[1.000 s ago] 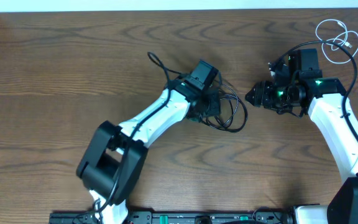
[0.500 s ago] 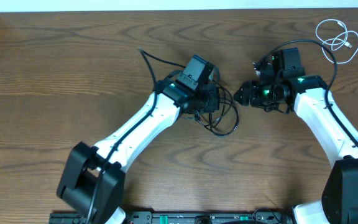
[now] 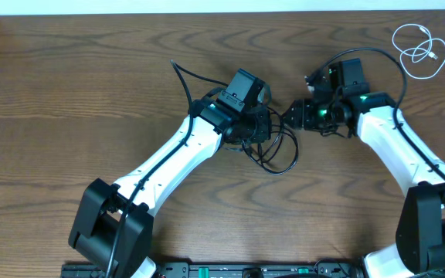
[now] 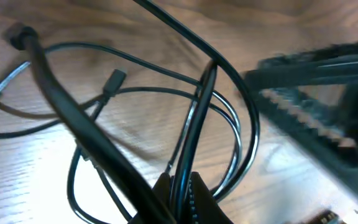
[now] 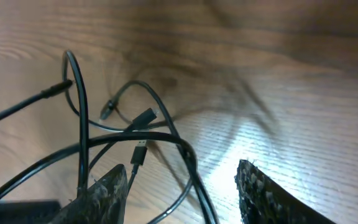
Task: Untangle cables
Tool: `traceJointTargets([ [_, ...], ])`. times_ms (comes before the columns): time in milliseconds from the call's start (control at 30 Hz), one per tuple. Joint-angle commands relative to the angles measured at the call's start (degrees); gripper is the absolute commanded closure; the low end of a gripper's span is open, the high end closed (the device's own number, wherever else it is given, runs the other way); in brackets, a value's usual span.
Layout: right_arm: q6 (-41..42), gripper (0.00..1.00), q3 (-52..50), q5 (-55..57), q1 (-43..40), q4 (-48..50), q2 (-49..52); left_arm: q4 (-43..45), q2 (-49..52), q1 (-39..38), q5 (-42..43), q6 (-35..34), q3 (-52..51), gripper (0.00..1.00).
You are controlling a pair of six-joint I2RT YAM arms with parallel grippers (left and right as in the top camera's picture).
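Observation:
A tangle of thin black cables hangs over the table's middle. My left gripper sits at its left edge, shut on one black strand that runs up from between the fingertips of the left gripper. Small plug ends hang above the wood beyond. My right gripper hovers at the tangle's upper right, open. In the right wrist view a black loop passes between the spread fingers of the right gripper, with plug ends just ahead. A thin white cable is coiled alone at the far right.
A thicker black cord trails from the left arm towards the far side. Another cord arcs over the right arm. The table's far edge meets a white strip. Brown wood lies to the left and front.
My left gripper has shut on a black strand and shifted slightly up and left. My right gripper has moved left, up to the tangle, its jaws a little narrower.

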Motion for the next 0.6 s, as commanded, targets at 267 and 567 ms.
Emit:
traceJointTargets([
  [267, -2.95, 0.48, 0.48, -15.26, -1.33, 2.32, -0.07, 0.98, 0.94, 0.24, -5.27, -4.92, 0.83, 0.92],
  [567, 4.46, 0.83, 0.48, -7.15, 6.01, 5.05, 5.27, 1.01, 0.94, 0.26, -5.25, -4.87, 0.83, 0.93],
])
